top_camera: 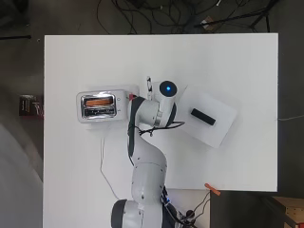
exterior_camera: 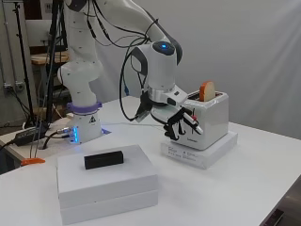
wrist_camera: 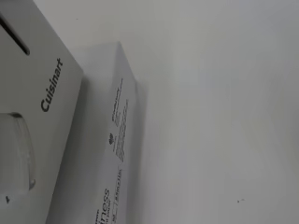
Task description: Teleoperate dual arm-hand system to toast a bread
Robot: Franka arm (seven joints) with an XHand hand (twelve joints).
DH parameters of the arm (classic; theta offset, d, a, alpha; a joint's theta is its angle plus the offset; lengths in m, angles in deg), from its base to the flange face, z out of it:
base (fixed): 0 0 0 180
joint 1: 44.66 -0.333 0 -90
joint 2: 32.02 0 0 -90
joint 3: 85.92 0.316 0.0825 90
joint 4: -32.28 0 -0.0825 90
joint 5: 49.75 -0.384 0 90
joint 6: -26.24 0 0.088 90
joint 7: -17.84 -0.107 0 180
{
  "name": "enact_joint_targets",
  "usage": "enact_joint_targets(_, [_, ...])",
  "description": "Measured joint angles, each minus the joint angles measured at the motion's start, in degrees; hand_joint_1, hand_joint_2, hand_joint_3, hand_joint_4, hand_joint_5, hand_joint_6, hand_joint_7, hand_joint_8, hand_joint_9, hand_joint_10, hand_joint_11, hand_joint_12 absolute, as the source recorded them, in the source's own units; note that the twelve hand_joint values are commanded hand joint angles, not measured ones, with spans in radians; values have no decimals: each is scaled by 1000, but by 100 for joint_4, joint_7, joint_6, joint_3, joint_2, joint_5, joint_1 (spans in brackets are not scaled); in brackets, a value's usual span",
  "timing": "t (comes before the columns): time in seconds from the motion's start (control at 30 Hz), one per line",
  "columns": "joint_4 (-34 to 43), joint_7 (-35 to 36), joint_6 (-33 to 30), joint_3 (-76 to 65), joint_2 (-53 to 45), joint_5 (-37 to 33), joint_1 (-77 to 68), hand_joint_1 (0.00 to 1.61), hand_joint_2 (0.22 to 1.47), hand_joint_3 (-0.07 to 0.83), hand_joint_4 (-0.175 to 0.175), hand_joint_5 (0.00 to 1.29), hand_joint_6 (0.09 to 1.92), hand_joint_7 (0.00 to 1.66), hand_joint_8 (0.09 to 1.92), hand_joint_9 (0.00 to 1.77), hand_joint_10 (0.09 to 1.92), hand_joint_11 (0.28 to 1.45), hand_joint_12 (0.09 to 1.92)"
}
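Bread [exterior_camera: 206, 91] sits upright in the toaster [exterior_camera: 207, 120] slot, top half sticking out; in the overhead view it's the orange strip [top_camera: 99, 101] in the slot, left of centre frame. Toaster [top_camera: 102, 106] stands on a flat white box [exterior_camera: 200, 150], centre-right of the side view. The wrist view shows the toaster's front face [wrist_camera: 32, 116] and that box's edge [wrist_camera: 114, 140] up close, plus a clear knob [wrist_camera: 16, 149] on the face.

My hand [exterior_camera: 181, 120] is at the toaster's front end face, just in front of it, fingers [exterior_camera: 190, 121] loosely curled and spread, holding nothing. One fingertip is at or very near the face; can't tell if it touches. In the overhead view the hand is mostly hidden under my arm; only a bit [top_camera: 148, 85] shows right of the toaster.

A second, thicker white box [exterior_camera: 106, 186] is in the lower left of the side view, with a black block [exterior_camera: 103, 160] lying on top. In the overhead view that box [top_camera: 209, 116] is right of centre, block [top_camera: 203, 117] on it, well apart from the toaster. White table [top_camera: 237, 61] under everything. An orange clip [top_camera: 212, 189] lies at the table's lower edge.
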Motion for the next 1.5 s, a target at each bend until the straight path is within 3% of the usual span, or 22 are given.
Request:
enact_joint_targets(0.07, [6, 29, 0, 2, -19, 5, 14, 87, 1056, 1, -157, 290, 87, 1186, 1920, 1509, 1920, 1113, 1920])
enact_joint_targets(0.17, [132, 102, -15, 160, -281, 73, 95, 109, 1068, 2, -162, 243, 87, 1022, 1920, 1308, 1920, 874, 1896])
enact_joint_targets(0.27, [265, 210, 37, 297, -659, 57, 216, 125, 1071, 1, -155, 227, 87, 899, 1920, 1150, 1920, 709, 1804])
enact_joint_targets(0.5, [347, 400, 3, 512, -1153, -106, 392, 223, 1086, 0, -164, 227, 87, 780, 1806, 989, 1856, 593, 1606])
enact_joint_targets(0.6, [406, 368, 18, 552, -1298, -147, 438, 111, 1160, 3, -140, 236, 87, 767, 1245, 897, 1308, 590, 849])
enact_joint_targets(0.63, [406, 363, 8, 556, -1323, -195, 442, 82, 1182, 2, -130, 263, 87, 789, 1129, 911, 1209, 622, 714])
enact_joint_targets(0.7, [379, 365, 55, 574, -1214, -266, 474, 49, 1214, 1, -118, 337, 87, 858, 1180, 1038, 1302, 646, 1060])
enact_joint_targets(0.73, [378, 372, 114, 589, -1079, -284, 493, 31, 1216, 0, -115, 351, 87, 824, 1127, 1011, 1290, 618, 1139])
enact_joint_targets(0.8, [394, 343, 225, 579, -689, -263, 498, 8, 1185, -2, -102, 314, 87, 650, 476, 813, 593, 528, 528])
enact_joint_targets(0.83, [396, 291, 240, 576, -429, -193, 468, 3, 1168, -2, -92, 299, 87, 554, 254, 692, 324, 486, 291])
enact_joint_targets(0.9, [430, 148, 252, 670, 129, 9, 415, 0, 1142, -2, -75, 326, 87, 519, 87, 623, 90, 463, 87])
enact_joint_targets(1.13, [475, -765, 692, 1392, 1921, 1009, 620, 0, 1088, 0, -87, 400, 87, 628, 87, 930, 87, 527, 87])
enact_joint_targets(1.3, [298, -1516, 801, 1599, 2348, 1793, 690, 0, 1090, 1, -101, 362, 87, 567, 87, 712, 87, 460, 87])
enact_joint_targets(1.4, [212, -1296, 879, 1572, 2521, 1516, 718, 0, 1086, 0, -107, 244, 87, 447, 87, 568, 87, 421, 87])
enact_joint_targets(1.5, [173, -1085, 938, 1522, 2573, 1087, 733, 0, 1090, 2, -89, 183, 87, 375, 87, 483, 87, 399, 87])
